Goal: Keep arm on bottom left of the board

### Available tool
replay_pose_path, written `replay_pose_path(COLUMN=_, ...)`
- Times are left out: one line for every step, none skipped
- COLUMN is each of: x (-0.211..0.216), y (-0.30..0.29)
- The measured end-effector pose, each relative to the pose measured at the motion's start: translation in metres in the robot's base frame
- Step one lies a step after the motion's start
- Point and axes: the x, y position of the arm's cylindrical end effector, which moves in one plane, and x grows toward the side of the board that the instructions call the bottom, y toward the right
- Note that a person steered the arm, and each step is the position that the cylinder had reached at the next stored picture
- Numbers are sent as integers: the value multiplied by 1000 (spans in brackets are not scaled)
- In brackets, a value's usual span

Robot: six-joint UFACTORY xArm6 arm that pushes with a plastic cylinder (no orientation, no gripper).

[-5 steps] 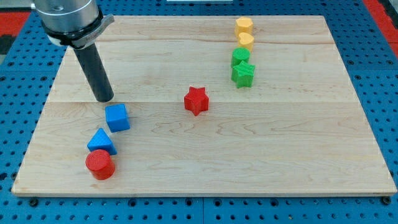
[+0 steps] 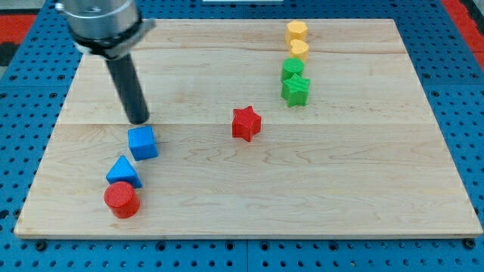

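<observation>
My tip (image 2: pixel 138 120) rests on the wooden board (image 2: pixel 340 181) in its left half, just behind the blue cube (image 2: pixel 143 143) with a narrow gap between them. Below the cube lie a blue triangle (image 2: pixel 122 172) and a red cylinder (image 2: pixel 121 199), close together near the board's bottom left corner. A red star (image 2: pixel 246 123) lies near the board's middle, to the right of my tip.
At the view's top right, four blocks stand in a column: a yellow hexagon (image 2: pixel 296 32), a yellow block (image 2: pixel 299 50), a green block (image 2: pixel 292 69) and a green star (image 2: pixel 296 90). A blue pegboard (image 2: pixel 454 91) surrounds the board.
My tip has moved a little to the right and now stands just behind the blue cube. The red star sits slightly further right than before. The other blocks have not moved.
</observation>
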Motion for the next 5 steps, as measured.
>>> replay_pose_path(x=24, y=-4)
replay_pose_path(x=86, y=-21)
replay_pose_path(x=132, y=-60)
replay_pose_path(x=154, y=-96)
replay_pose_path(x=149, y=-73)
